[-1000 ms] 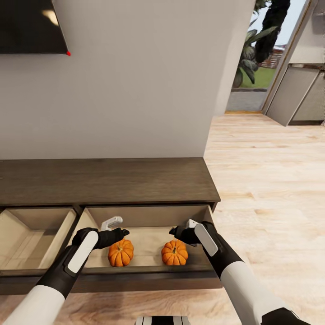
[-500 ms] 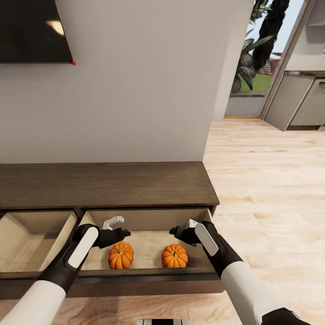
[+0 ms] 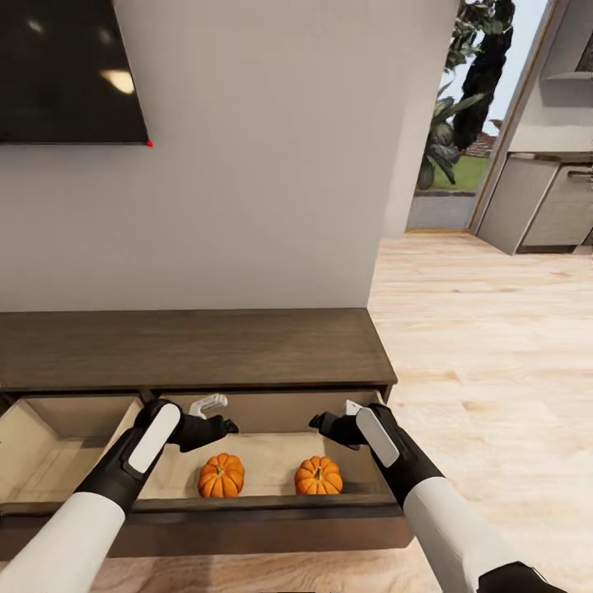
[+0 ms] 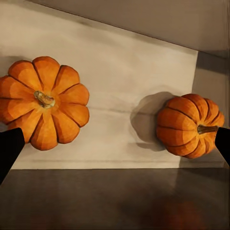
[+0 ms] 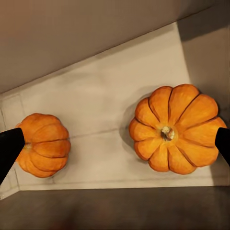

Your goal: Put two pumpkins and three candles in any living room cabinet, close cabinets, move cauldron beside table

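Two bright-orange pumpkins lie in the open right drawer (image 3: 272,502) of the dark-brown cabinet (image 3: 189,346), the left pumpkin (image 3: 221,475) (image 4: 43,108) (image 5: 43,143) apart from the right pumpkin (image 3: 318,475) (image 4: 189,125) (image 5: 175,128). My left gripper (image 3: 216,416) (image 4: 115,148) hovers open just above the left pumpkin, touching nothing. Over the right pumpkin my right gripper (image 3: 329,420) (image 5: 115,146) also stands open and empty. In both wrist views the black fingertips (image 4: 9,151) (image 5: 223,143) sit wide apart. Candles, cauldron and table are out of view.
The left drawer (image 3: 16,436) is open too, its tan inside bare. A dark TV (image 3: 66,74) hangs on the grey wall above the cabinet. Light wood floor (image 3: 486,354) stretches to the right toward a doorway with plants (image 3: 461,91) and grey units (image 3: 543,198).
The whole picture has slid downward, so the camera has moved. Both grippers now stand a little higher above the pumpkins, which lie still in the drawer.
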Controlling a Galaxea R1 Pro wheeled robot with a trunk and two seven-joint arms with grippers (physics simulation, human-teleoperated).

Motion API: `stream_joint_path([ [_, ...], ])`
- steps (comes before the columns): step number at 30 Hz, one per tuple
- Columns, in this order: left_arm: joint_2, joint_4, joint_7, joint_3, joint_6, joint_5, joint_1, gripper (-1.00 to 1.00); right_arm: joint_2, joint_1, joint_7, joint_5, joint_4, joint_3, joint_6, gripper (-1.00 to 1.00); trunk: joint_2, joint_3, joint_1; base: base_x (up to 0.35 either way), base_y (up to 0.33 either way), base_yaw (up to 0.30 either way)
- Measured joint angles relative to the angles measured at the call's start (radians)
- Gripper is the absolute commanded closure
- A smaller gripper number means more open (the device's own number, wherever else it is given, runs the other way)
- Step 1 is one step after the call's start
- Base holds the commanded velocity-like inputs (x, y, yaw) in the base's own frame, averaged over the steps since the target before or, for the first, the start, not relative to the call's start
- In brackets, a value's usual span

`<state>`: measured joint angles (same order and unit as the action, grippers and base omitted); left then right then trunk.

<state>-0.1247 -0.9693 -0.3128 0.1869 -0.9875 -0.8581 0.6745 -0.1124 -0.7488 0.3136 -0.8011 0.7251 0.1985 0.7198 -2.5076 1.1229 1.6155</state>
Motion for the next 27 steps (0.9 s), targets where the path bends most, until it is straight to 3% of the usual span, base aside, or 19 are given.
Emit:
stream_joint_path([
  [8,-0.001,0.001,0.001,-0.001,-0.001,-0.001,0.001,-1.00,-0.001,0.001,0.000,0.000,0.001,0.000,-0.001,-1.00,0.002,-0.031,-0.003,-0.044,0.000,0.000],
  [18,-0.001,-0.008,-0.001,-0.001,0.001,0.001,0.001,-1.00,-0.001,0.001,0.000,0.000,0.001,0.001,-0.002,-1.00,0.004,-0.070,-0.008,-0.240,0.000,0.000],
  [27,-0.001,-0.012,-0.001,-0.001,0.001,0.001,0.001,-1.00,-0.001,0.001,0.000,0.000,0.001,0.001,-0.004,-1.00,0.006,-0.104,-0.012,-0.038,0.000,0.000],
])
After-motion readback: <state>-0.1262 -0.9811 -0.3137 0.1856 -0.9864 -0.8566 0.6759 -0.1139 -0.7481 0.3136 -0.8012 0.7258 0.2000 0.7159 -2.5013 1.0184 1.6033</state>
